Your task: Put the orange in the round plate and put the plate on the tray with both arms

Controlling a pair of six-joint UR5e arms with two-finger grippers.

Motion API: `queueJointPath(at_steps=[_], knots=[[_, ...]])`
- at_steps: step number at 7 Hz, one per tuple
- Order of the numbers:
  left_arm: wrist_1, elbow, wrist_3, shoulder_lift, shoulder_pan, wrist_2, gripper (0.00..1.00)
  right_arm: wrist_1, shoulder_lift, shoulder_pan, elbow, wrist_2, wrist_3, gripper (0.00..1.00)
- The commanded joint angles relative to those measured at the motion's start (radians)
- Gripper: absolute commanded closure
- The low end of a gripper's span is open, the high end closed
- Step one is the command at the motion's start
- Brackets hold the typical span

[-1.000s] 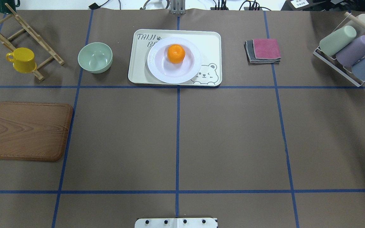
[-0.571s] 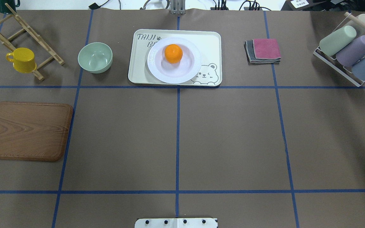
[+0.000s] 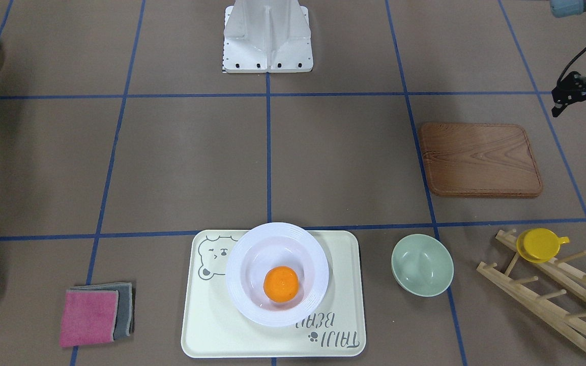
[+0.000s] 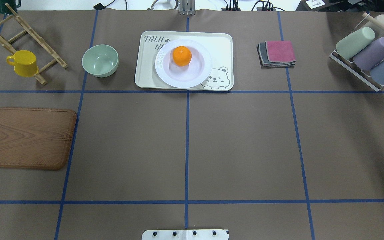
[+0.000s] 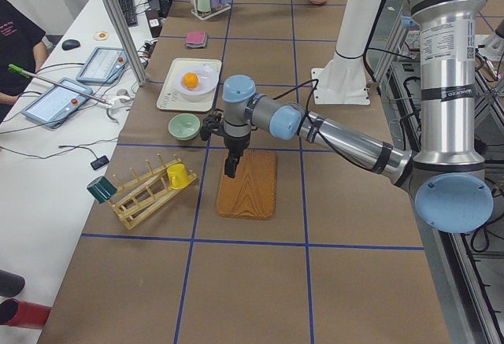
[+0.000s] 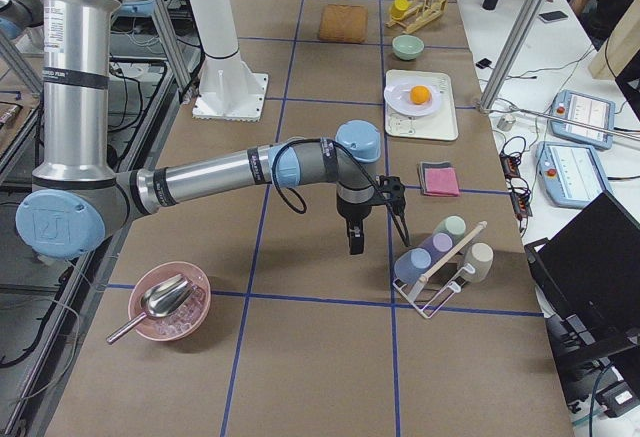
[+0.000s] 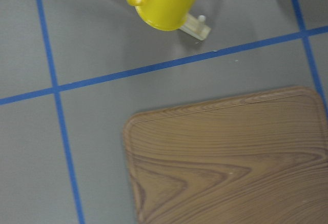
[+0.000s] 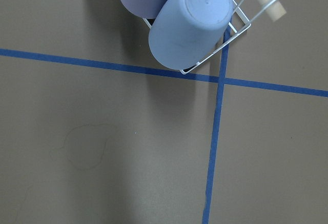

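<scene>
The orange (image 4: pixel 182 55) lies in the sunken centre of the white round plate (image 4: pixel 161 68). The plate rests on the cream bear tray (image 4: pixel 222 46) at the table's far middle; the front view shows the same orange (image 3: pixel 282 283), plate (image 3: pixel 318 264) and tray (image 3: pixel 211 315). No arm appears in the overhead view. My left gripper (image 5: pixel 229 172) hangs pointing down over the wooden board (image 5: pixel 246 185), far from the tray. My right gripper (image 6: pixel 354 245) hangs beside the cup rack (image 6: pixel 440 257). Both are open. Neither wrist view shows fingers.
A pale green bowl (image 4: pixel 100 60) stands left of the tray, and a yellow cup (image 4: pixel 23 62) sits on a wooden rack (image 4: pixel 28 36). Folded cloths (image 4: pixel 277 53) lie right of the tray. A pink bowl with a scoop (image 6: pixel 168 302) sits near the robot's right.
The orange has rolled slightly left inside the plate. A dark tip at the overhead view's left edge one second ago is gone.
</scene>
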Motion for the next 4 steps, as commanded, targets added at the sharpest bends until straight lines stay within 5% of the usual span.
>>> queueJointPath(at_steps=[1, 4], knots=[[0.018, 0.13, 0.18, -0.018, -0.131, -0.067, 0.02, 0.0, 0.002, 0.0, 0.001, 0.001, 0.0, 0.0], [0.018, 0.158, 0.183, -0.009, -0.136, -0.067, 0.02, 0.002, 0.004, 0.0, 0.001, 0.0, 0.0, 0.0]])
